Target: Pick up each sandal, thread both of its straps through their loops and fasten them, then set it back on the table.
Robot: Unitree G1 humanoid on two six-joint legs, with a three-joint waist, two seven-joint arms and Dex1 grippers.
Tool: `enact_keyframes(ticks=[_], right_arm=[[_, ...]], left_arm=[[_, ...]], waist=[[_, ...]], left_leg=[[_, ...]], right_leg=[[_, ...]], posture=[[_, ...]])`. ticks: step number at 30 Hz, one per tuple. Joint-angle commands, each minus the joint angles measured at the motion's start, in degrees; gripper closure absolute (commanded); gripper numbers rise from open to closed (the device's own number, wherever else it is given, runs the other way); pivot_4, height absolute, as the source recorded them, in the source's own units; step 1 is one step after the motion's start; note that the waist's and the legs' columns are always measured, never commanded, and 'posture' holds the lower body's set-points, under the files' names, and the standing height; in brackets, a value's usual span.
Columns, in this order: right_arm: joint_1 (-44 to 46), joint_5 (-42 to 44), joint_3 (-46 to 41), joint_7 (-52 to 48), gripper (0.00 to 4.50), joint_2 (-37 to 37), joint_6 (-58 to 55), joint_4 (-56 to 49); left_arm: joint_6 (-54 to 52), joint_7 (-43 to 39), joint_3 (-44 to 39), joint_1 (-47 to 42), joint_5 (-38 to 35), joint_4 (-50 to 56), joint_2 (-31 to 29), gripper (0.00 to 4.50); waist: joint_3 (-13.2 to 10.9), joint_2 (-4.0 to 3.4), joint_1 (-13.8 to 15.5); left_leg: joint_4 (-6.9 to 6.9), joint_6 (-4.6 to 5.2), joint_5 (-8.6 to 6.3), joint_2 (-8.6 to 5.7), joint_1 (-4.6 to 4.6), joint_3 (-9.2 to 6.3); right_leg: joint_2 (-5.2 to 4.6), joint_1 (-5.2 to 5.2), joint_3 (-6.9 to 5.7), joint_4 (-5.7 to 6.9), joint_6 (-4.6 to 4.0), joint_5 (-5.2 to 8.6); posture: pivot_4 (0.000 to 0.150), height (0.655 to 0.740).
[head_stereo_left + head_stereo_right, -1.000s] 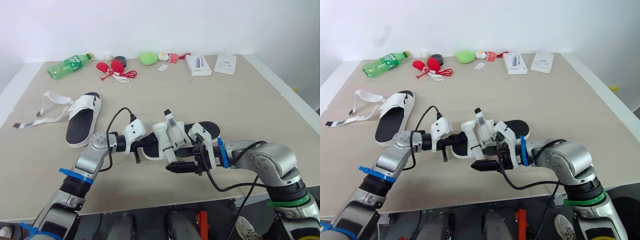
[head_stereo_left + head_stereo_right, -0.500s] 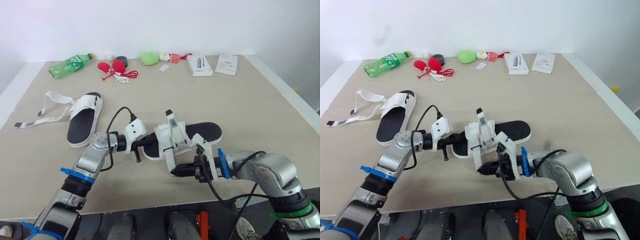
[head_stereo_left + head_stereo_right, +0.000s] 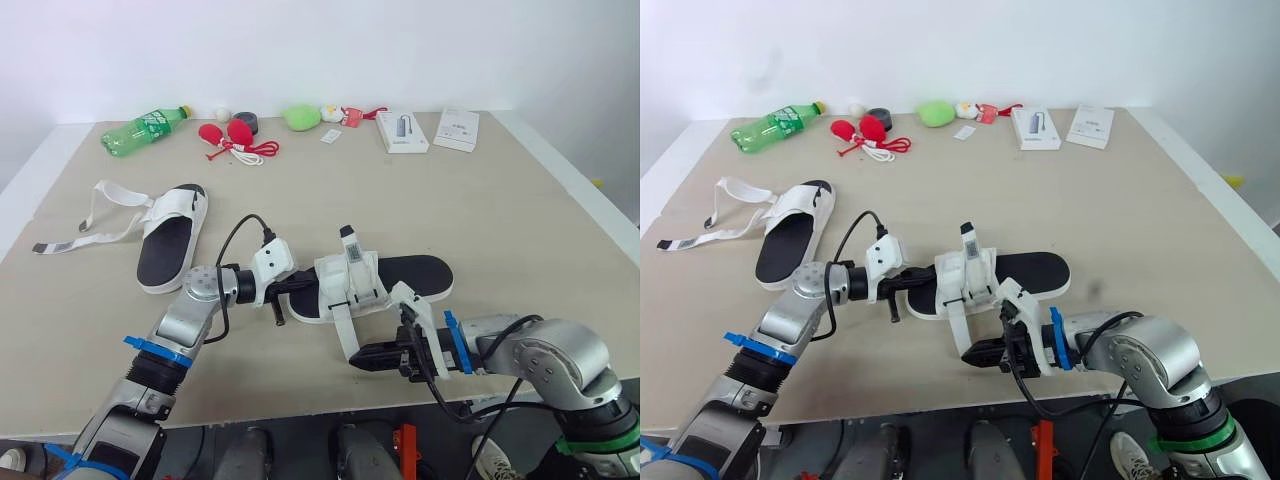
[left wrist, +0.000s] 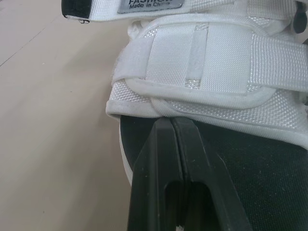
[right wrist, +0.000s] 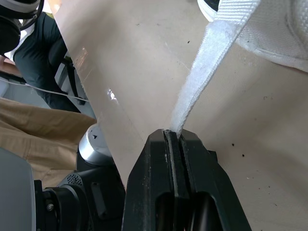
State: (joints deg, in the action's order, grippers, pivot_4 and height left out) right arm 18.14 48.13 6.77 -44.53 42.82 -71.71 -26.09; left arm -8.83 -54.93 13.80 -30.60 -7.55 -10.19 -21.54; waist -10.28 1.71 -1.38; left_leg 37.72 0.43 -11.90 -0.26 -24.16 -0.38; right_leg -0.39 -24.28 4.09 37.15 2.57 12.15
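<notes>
Our right gripper (image 5: 172, 135) is clenched on the tip of a white woven strap (image 5: 202, 82). The strap runs straight from between the jaws to the black-soled, white-strapped sandal (image 3: 410, 272), which lies on the beige table (image 3: 500, 200) just beyond them. Our left gripper (image 4: 171, 121) is pressed shut. Its fingertips (image 4: 159, 144) sit over the black footbed and touch the hem of that sandal's white front band; we cannot tell whether they pinch any fabric. Well apart from both jaws, out past the left one, a second matching sandal (image 3: 170, 245) lies flat with its straps loose and spread. Farther off, a green plastic bottle (image 3: 140, 128) lies at the table's far edge.
</notes>
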Motion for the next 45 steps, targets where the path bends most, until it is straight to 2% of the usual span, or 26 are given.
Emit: enact_keyframes(ticks=[1,3,7,8,10,11,13,16,19,23,26,31,37,40,45], right_arm=[[0.2,1.5,-1.2,2.5,4.14,-0.7,-3.8,-0.7],[0.4,3.4,-1.5,0.5,3.52,1.0,-4.6,-2.7],[0.7,2.2,-1.5,-2.8,1.62,5.9,-1.4,-5.2],[0.8,1.0,-0.9,-4.5,1.27,8.4,0.3,-5.6],[0.2,-5.3,1.4,-9.7,0.29,14.7,9.1,-6.5],[0.1,-9.2,2.8,-12.3,0.01,17.9,14.3,-6.4],[0.4,-19.0,5.0,-17.3,0.01,21.9,29.8,-4.6],[1.7,-29.6,5.9,-22.2,0.01,21.9,52.4,-0.9],[2.8,-33.4,5.9,-23.5,0.01,19.0,63.0,1.8],[6.2,-35.4,6.1,-23.0,0.01,13.1,69.3,3.0],[8.7,-42.4,6.8,-20.6,0.01,8.4,84.8,8.4],[11.5,-50.8,7.8,-20.2,0.01,7.6,109.7,18.8],[14.7,-59.4,10.4,-17.8,0.01,8.7,129.3,28.3],[16.3,-69.8,10.6,-12.4,0.01,6.2,137.1,31.5],[17.6,-75.4,11.9,-6.5,0.01,4.8,143.1,34.9]], left_arm=[[0.4,0.4,-0.1,-0.4,0.7,-0.3,-0.2,4.50],[0.4,0.5,0.0,-0.4,0.8,-0.3,-0.1,4.50],[0.5,0.5,0.0,-0.4,0.9,-0.4,-0.1,4.50],[0.5,0.4,0.0,-0.4,0.9,-0.5,-0.1,4.50],[0.5,0.4,0.0,-0.4,0.9,-0.6,0.0,4.50],[0.6,0.3,0.0,-0.5,0.9,-0.7,0.0,4.50],[0.7,0.3,0.0,-0.6,0.9,-0.8,0.0,4.50],[0.9,0.2,0.0,-0.7,0.9,-1.0,0.0,4.50],[1.0,0.1,0.0,-0.7,1.0,-1.0,0.0,4.50],[0.9,0.1,-0.1,-0.4,0.9,-0.7,-0.2,4.50],[0.7,0.1,-0.1,-0.2,0.9,-0.3,-0.4,4.50],[0.6,0.0,-0.1,-0.1,0.9,-0.1,-0.5,4.50],[0.4,-0.2,-0.1,0.0,0.9,-0.1,-0.3,4.50],[0.3,-0.1,-0.1,-0.1,0.9,-0.2,-0.2,4.50],[0.2,-0.1,-0.2,-0.1,1.0,-0.1,-0.2,4.50]], waist=[[0.0,0.00,0.0],[0.0,0.00,0.0],[0.0,-0.01,0.0],[0.0,-0.01,0.0],[0.0,-0.02,0.0],[0.0,-0.01,0.0],[0.0,-0.02,0.0],[0.0,-0.01,0.0],[0.0,-0.01,0.0],[0.0,-0.02,0.0],[0.0,-0.01,0.0],[0.0,-0.01,0.1],[0.0,-0.02,0.1],[0.0,-0.02,0.0],[0.0,-0.02,0.0]], left_leg=[[0.00,0.00,0.00,0.01,0.00,0.00],[0.00,0.00,0.00,0.01,0.00,-0.01],[0.00,0.00,0.00,0.01,0.00,0.00],[0.00,0.00,0.00,0.00,0.00,0.00],[0.02,0.00,0.00,-0.01,-0.01,0.02],[0.03,0.00,0.00,-0.01,0.00,0.07],[0.02,0.00,0.00,0.01,0.02,0.10],[0.02,-0.01,0.00,0.04,0.05,0.18],[0.02,-0.01,0.00,0.05,0.05,0.24],[0.02,-0.01,0.01,0.05,0.05,0.18],[0.04,-0.02,0.01,0.04,0.05,0.18],[0.05,-0.03,0.02,0.02,0.06,0.23],[0.03,-0.03,0.02,0.04,0.15,0.32],[0.02,-0.03,0.02,0.07,0.23,0.36],[0.02,-0.06,0.04,0.07,0.32,0.42]], right_leg=[[0.01,0.00,0.00,0.00,0.00,0.00],[0.01,0.00,-0.01,0.00,0.00,-0.01],[0.00,-0.01,-0.01,0.00,0.00,-0.01],[0.00,-0.01,0.00,0.00,0.01,-0.01],[-0.02,-0.01,-0.01,0.00,0.02,-0.01],[-0.04,-0.02,-0.01,-0.02,0.04,-0.01],[-0.03,-0.01,-0.02,-0.05,0.04,-0.01],[0.01,-0.02,-0.04,-0.06,0.04,-0.01],[0.04,-0.02,-0.05,-0.05,0.04,-0.02],[0.03,-0.03,0.03,-0.05,0.06,-0.06],[0.02,-0.02,0.04,-0.05,0.06,-0.10],[-0.02,-0.01,0.06,-0.05,0.04,-0.10],[-0.01,0.01,0.09,-0.04,-0.06,-0.17],[0.00,0.05,0.11,-0.03,-0.11,-0.20],[0.01,0.08,0.18,0.01,-0.19,-0.25]], posture=[[0.150,0.7400],[0.150,0.7400],[0.150,0.7400],[0.150,0.7400],[0.150,0.7400],[0.150,0.7400],[0.150,0.7400],[0.150,0.7400],[0.150,0.7400],[0.150,0.7400],[0.150,0.7400],[0.150,0.7400],[0.150,0.7400],[0.150,0.7400],[0.150,0.7400]])
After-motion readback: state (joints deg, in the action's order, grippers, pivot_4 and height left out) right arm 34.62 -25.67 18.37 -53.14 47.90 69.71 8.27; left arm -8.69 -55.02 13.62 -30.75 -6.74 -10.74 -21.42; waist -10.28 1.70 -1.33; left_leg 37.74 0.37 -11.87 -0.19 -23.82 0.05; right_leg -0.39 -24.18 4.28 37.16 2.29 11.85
